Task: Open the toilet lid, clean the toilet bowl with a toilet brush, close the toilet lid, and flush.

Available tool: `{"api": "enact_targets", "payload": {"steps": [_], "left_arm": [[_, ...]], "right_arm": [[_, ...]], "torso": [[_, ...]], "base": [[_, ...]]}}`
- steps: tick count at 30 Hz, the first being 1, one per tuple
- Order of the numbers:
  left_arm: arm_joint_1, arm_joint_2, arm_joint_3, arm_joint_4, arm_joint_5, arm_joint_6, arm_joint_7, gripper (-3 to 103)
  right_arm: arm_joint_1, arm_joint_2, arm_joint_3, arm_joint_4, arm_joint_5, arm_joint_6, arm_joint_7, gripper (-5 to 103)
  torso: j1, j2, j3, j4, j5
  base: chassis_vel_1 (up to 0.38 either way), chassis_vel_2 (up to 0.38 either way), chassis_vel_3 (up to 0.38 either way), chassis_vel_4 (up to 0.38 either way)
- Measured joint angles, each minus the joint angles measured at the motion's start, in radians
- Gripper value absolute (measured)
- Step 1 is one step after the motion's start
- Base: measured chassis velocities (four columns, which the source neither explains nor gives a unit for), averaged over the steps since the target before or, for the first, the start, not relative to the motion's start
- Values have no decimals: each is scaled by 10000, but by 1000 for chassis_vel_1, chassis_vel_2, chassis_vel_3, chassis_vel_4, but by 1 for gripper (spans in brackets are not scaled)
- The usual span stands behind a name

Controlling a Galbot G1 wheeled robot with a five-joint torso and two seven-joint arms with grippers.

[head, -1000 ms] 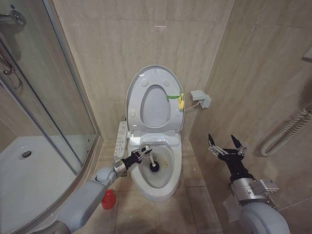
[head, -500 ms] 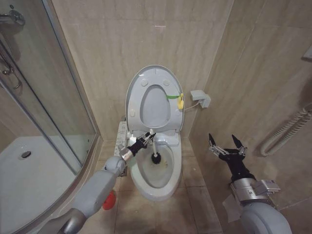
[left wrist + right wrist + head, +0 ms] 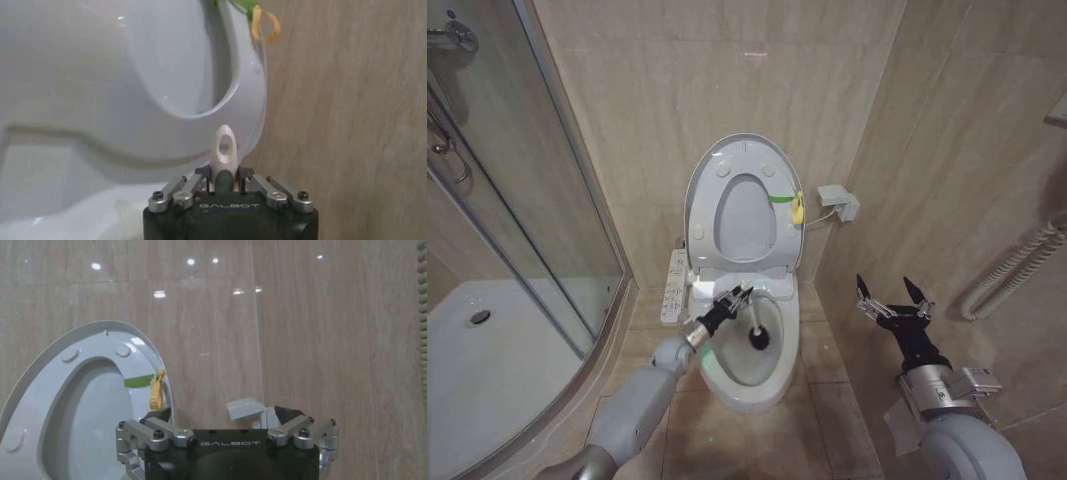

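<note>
— From the head view, which way does the toilet brush (image 3: pixel 752 320) point?

— You see its thin white handle run down and to the right from the left gripper (image 3: pixel 736 296), with the black bristle head low inside the toilet bowl (image 3: pixel 745 385), toward the bowl's right side. The left gripper is clenched on the upper end of the handle, above the bowl's far left rim. The toilet lid (image 3: pixel 697 195) stands upright against the far wall, its recessed underside facing you.

— What is around it?

— A control panel (image 3: pixel 674 285) hangs on the toilet's left; a glass shower door (image 3: pixel 527 200) stands farther left. A small white box (image 3: pixel 838 202) sits on the wall right of the lid, and a yellow tag (image 3: pixel 797 209) on a green strip hangs at the lid's right edge. Your right gripper (image 3: pixel 892 298) hovers well to the right of the toilet, fingers spread, holding nothing.

— And the left wrist view?

— You look along the left gripper (image 3: pixel 225 176): its fingers pinch the handle of the toilet brush (image 3: pixel 224 150), whose eyelet tip sticks up past them. Behind is the toilet lid (image 3: pixel 133 75), with the yellow tag (image 3: pixel 263 25) at its edge.

— The right wrist view?

— The right gripper (image 3: pixel 227 432) is released, and beyond it you see the raised toilet lid (image 3: pixel 73 390), the yellow tag (image 3: pixel 156 392) and the white box (image 3: pixel 243 409) on the tiled wall.
</note>
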Motion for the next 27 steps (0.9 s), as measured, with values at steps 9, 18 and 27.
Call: {"api": "enact_targets", "payload": {"steps": [9,18,27], "left_arm": [[-98,-130,-179,-118,-220,-288,-170,26],[-201,-761,-193,316,-264,-498,-245,26],[-12,-459,-368,553,116,-663,0,26]], "right_arm": [[-68,-58,108,86,64,5,-3,100],[-219,-69,227,151,95,14,-9,100],[-92,-99,290,97,203,21,-15,100]], "torso": [[0,0,1,-6,0],[0,0,0,-5,1],[0,0,0,2,0]], "base": [[0,0,0,0],[0,0,0,0],[0,0,0,0]]}}
